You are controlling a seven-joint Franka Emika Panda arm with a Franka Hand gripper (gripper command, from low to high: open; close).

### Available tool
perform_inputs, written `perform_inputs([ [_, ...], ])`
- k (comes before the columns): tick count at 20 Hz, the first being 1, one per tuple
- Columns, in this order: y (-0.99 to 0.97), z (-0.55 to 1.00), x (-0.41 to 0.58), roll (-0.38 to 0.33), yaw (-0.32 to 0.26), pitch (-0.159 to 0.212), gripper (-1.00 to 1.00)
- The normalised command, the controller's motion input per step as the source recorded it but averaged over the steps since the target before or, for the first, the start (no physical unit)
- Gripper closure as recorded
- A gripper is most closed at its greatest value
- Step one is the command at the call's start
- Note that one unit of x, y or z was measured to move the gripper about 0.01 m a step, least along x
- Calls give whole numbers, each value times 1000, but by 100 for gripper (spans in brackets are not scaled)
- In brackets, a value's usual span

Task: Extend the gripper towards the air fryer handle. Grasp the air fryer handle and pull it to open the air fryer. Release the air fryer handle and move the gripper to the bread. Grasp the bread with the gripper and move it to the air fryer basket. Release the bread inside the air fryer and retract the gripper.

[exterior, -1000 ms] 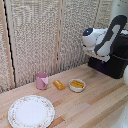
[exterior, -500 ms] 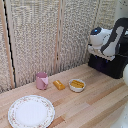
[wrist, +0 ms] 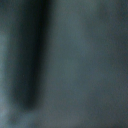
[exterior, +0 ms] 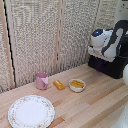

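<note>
The air fryer (exterior: 111, 67) is a glossy black box at the exterior view's right edge, largely covered by the white and black arm. My gripper (exterior: 96, 56) hangs right at the fryer's front upper part. Its fingers blend into the black body, so I cannot tell whether they are open or shut. I cannot make out the air fryer handle or the air fryer basket. The wrist view is only a dark blue-grey blur with a darker band. The bread (exterior: 59, 85), a small orange-brown block, lies on the wooden table, far from the gripper.
A pink cup (exterior: 41, 80) stands just beside the bread. On the bread's other side sits a white bowl (exterior: 77, 85) with yellow contents. A patterned plate (exterior: 31, 111) lies near the table's front. A woven folding screen (exterior: 50, 35) closes off the back.
The arm's end has moved toward the exterior view's right, closer over the air fryer. The bread, cup, bowl and plate have not moved.
</note>
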Motion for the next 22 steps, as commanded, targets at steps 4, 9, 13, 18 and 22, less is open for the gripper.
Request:
perform_inputs([
  [4, 140, 309, 24, 91, -142, 159, 100],
  [9, 240, 131, 0, 168, -107, 217, 100],
  [13, 340, 0, 0, 226, -80, 237, 100],
  [18, 464, 34, 0, 184, -136, 109, 100],
  [22, 508, 46, 0, 105, -166, 61, 100],
])
